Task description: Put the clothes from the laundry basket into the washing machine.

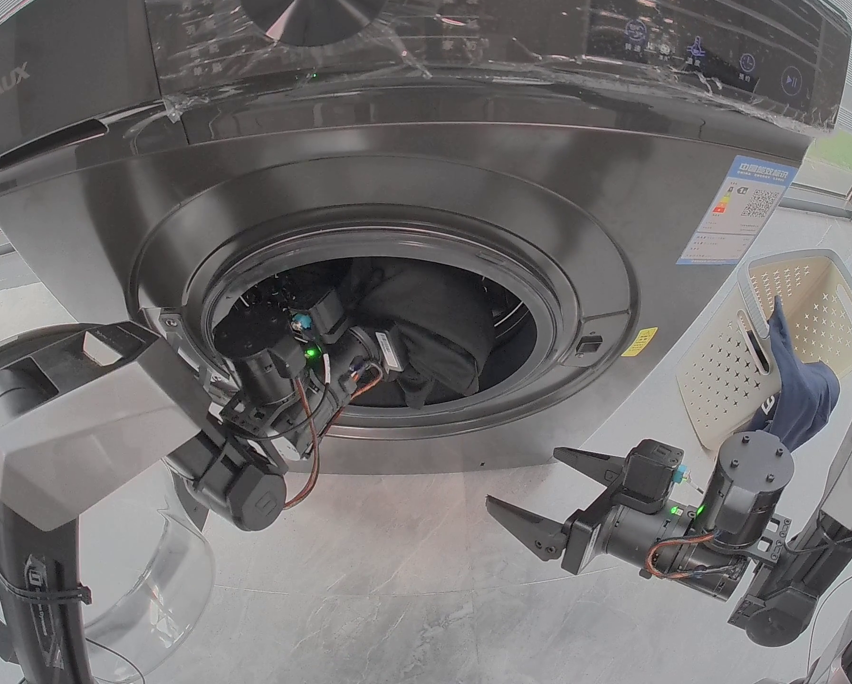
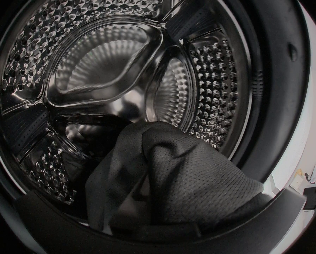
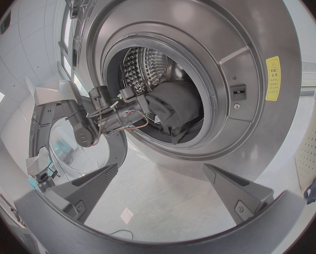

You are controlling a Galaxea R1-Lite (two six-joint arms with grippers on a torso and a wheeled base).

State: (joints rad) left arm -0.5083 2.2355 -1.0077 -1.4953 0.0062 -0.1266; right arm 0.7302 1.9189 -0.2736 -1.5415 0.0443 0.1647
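the washing machine fills the upper half of the head view, with its round opening in the middle-left of the frame. the left arm bends up from the lower left and pushes through that opening. this puts the left pincer at the mouth of the drum, against a black garment. the cloth hides its tip, but it is clenched. the black garment lies bunched at the front of the drum, and one fold hangs over the lower lip of the opening.

the right arm comes in from the lower right of the frame. it is held low and roughly level over the floor, with the wrist pointing toward the machine. the right pincer is released, its jaws spread wide.

at the right edge of the frame the pale laundry basket sits beside the machine, with a blue garment hanging over its rim. the open glass door is at the lower left.
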